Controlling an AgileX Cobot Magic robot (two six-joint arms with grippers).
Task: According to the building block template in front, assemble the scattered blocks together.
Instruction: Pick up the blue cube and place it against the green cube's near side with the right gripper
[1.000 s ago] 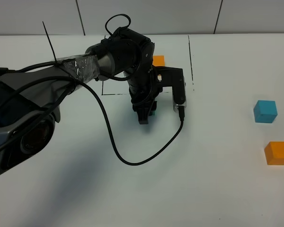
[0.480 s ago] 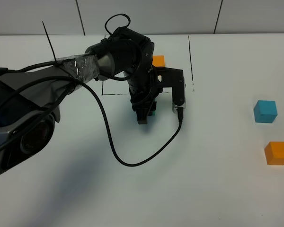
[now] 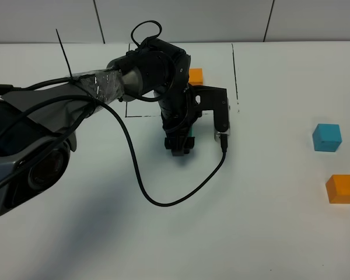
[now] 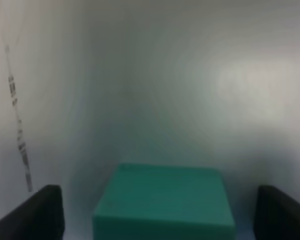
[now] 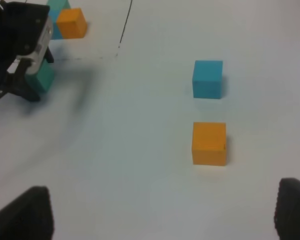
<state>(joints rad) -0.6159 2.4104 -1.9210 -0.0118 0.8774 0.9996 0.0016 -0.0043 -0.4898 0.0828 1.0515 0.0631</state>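
The teal-green cube (image 4: pixel 165 202) sits on the white table between my left gripper's two fingers, with a gap on each side. My left gripper (image 3: pixel 181 149) is open around it, just in front of the template. The template's orange cube (image 3: pixel 195 74) shows behind the arm, and its other cubes are mostly hidden in the exterior view. The right wrist view shows the template cubes (image 5: pixel 65 20) and the teal cube (image 5: pixel 41 77). The sky-blue cube (image 3: pixel 327 137) and the orange cube (image 3: pixel 342 188) lie far right. My right gripper (image 5: pixel 162 220) is open and empty, near them.
Thin black drawn lines (image 3: pixel 235 70) mark the table around the template. A black cable (image 3: pixel 157 201) loops from the left arm over the table's middle. The left arm's grey body (image 3: pixel 29 146) fills the left side.
My left gripper has shifted slightly down and toward the front around the teal cube. The cubes have not moved.
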